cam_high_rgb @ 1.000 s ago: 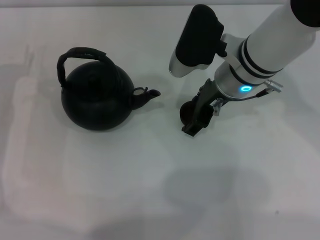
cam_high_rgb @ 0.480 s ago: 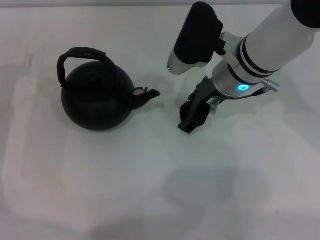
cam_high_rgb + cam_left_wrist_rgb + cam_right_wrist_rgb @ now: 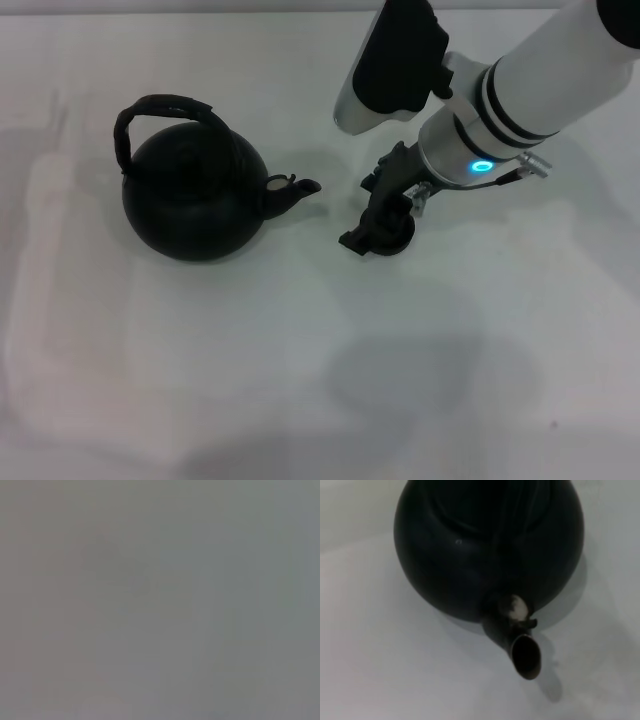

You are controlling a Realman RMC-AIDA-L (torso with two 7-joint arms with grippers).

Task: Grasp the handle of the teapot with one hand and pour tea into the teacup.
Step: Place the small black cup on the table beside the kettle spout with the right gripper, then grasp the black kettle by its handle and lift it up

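While the teapot [image 3: 193, 203] sits unmoved, the right gripper [image 3: 378, 232] has shifted toward it, its fingers' spread indiscernible.

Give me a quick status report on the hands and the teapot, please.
Right hand low over the teacup, grip unclear. Left hand not in view. Teapot upright on the table, handle untouched, spout toward the cup. Nothing between them.
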